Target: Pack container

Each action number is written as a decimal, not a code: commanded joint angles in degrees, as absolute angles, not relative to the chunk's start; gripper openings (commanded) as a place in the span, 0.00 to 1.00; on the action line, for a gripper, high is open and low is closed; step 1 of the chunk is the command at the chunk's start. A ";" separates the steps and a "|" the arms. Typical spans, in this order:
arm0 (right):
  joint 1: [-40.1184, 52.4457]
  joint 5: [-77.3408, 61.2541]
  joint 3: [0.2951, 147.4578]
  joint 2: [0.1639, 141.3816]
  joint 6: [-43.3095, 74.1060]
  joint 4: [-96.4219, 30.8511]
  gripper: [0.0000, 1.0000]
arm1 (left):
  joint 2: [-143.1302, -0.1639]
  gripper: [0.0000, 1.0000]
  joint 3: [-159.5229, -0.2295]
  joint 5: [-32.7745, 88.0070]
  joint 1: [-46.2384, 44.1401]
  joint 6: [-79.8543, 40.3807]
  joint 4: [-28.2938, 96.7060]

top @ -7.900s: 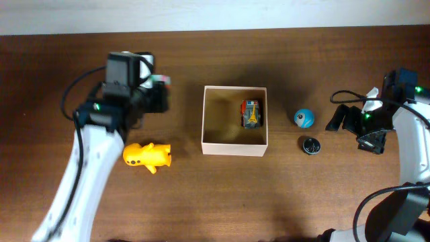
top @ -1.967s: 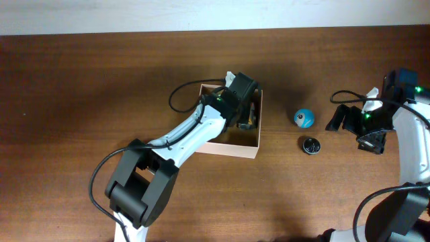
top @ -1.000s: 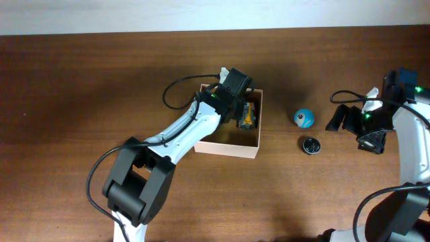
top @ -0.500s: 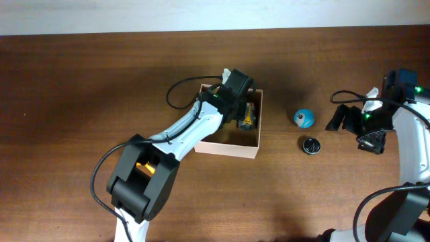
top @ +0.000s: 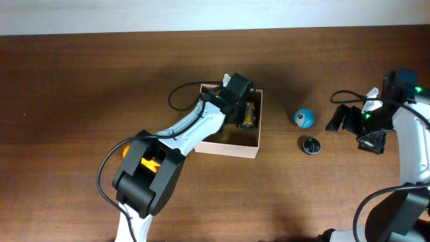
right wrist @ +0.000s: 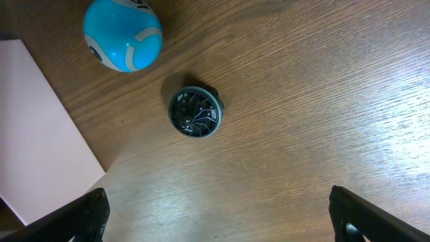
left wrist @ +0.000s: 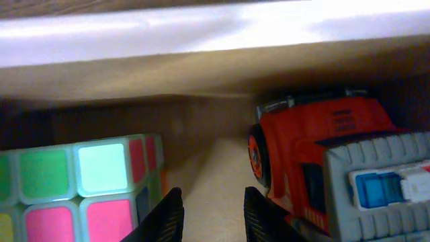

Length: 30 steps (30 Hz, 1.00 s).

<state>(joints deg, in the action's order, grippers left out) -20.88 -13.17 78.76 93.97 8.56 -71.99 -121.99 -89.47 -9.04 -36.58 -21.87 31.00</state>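
Observation:
The container [top: 226, 147] is a square white-walled box with a tan inside, at the table's middle. My left gripper [top: 236, 111] reaches down into it. In the left wrist view the left gripper [left wrist: 215, 220] is open, with bare cardboard floor between the fingers. A Rubik's cube [left wrist: 80, 191] stands just to their left and an orange and grey toy car [left wrist: 336, 161] to their right; the car also shows in the overhead view [top: 250, 116]. My right gripper [right wrist: 222, 222] is open and empty over the table at the far right [top: 366, 126].
A blue ball [top: 303, 118] [right wrist: 123, 35] and a black round disc [top: 310, 145] [right wrist: 195, 113] lie on the table right of the container, whose outer wall shows in the right wrist view [right wrist: 40, 134]. A yellow toy [top: 146, 161] lies left of the box, mostly hidden under my left arm.
My left arm carried the cube from the table's left into the container, and the cube now sits free beside the open fingers. The right arm has not moved.

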 commanded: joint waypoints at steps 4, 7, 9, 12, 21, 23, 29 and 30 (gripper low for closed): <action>-21.08 -13.45 79.61 94.19 7.99 -71.99 0.99 | -121.47 0.38 -90.45 -10.50 -36.71 -19.14 32.32; -21.08 -13.45 79.61 94.19 7.99 -71.99 0.99 | -119.44 0.40 -92.42 -11.00 -36.69 -18.11 34.46; -21.08 -13.45 79.61 94.19 7.99 -71.99 0.99 | -117.34 0.42 -93.76 -12.10 -36.71 -18.04 36.10; -21.08 -13.45 79.61 94.19 7.99 -71.99 0.99 | -113.62 0.48 -95.66 -11.99 -36.73 -17.63 38.33; -21.08 -13.45 79.61 94.19 7.99 -72.01 0.99 | -100.01 0.96 -99.94 -11.81 -36.56 -13.67 48.27; -21.08 -13.45 79.61 94.19 7.99 -71.99 0.99 | -97.17 0.99 -99.92 -11.81 -36.27 -10.44 51.20; -21.08 -13.45 79.61 94.19 7.99 -71.99 0.99 | -93.23 0.99 -99.92 -11.81 -33.10 -6.72 65.84; -21.08 -13.45 79.61 94.19 7.99 -71.99 0.99 | -93.25 0.99 -99.92 -11.73 -32.32 -7.68 68.97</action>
<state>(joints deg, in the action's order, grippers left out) -20.88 -13.15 78.76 93.97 8.54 -71.96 -93.23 -100.07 -11.18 -34.48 -9.37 65.28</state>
